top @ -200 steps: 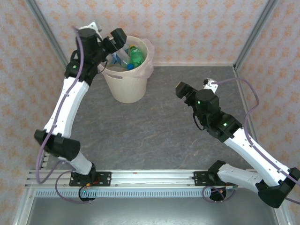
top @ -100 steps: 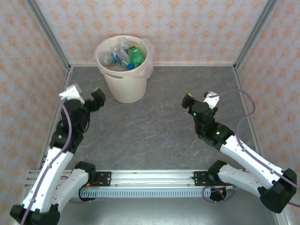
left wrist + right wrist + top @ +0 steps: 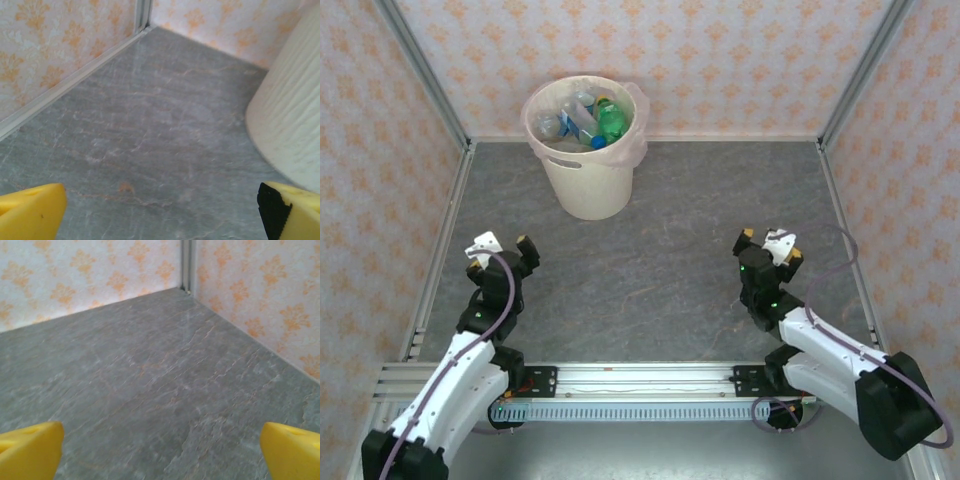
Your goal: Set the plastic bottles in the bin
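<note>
The plastic bottles (image 3: 588, 118) lie inside the bin (image 3: 582, 185), which stands on the counter (image 3: 660, 250). The left hand (image 3: 503, 252) hangs nearer than the bin, fingers apart. The right hand (image 3: 766, 245), well right of the bin, is likewise spread.

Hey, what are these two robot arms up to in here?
The job is to put small plastic drink bottles into the tall cream-beige plastic bin at the far side of the grey table. Several bottles, green and clear, lie inside it. Right now the left claw and the right claw are open and empty, near the table's near edge.
</note>
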`<state>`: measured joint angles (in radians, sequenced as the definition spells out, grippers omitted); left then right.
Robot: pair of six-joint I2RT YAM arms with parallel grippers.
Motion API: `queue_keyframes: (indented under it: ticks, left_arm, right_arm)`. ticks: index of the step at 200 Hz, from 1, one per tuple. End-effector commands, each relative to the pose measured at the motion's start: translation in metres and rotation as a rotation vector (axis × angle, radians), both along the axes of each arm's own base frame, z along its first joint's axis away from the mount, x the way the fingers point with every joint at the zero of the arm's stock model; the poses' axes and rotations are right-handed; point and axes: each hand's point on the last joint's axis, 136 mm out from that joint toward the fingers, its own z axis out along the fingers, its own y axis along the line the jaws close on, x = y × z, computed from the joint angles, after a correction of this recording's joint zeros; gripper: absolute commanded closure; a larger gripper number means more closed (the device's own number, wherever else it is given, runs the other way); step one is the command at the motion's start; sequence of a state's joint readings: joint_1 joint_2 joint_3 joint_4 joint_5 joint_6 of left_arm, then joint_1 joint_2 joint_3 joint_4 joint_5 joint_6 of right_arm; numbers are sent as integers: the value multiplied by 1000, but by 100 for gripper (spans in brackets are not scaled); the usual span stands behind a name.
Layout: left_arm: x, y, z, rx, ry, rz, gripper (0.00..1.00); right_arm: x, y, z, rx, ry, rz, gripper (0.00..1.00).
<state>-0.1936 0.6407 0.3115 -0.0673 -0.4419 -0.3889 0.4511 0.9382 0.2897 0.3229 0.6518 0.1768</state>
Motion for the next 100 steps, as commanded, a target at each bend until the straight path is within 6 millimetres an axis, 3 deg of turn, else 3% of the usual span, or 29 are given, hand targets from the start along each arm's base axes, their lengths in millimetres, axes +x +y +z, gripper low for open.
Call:
queue_keyframes:
  ticks: [1, 30, 57, 90, 100]
  left_arm:
    - [9, 18, 14, 99, -88, 74, 1]
    - [23, 14, 20, 149, -177, 37, 1]
    - [36, 14, 5, 191, -141, 39, 1]
    - [62, 11, -8, 244, -121, 9, 0]
    - [70, 9, 0, 246, -171, 4, 0]
  right_arm:
    - [14, 0, 22, -5, -86, 22, 0]
    - [19, -4, 5, -57, -73, 46, 0]
    - [21, -11, -14, -85, -47, 52, 0]
    - [36, -12, -11, -70, -87, 70, 0]
    - [42, -7, -10, -91, -92, 100, 0]
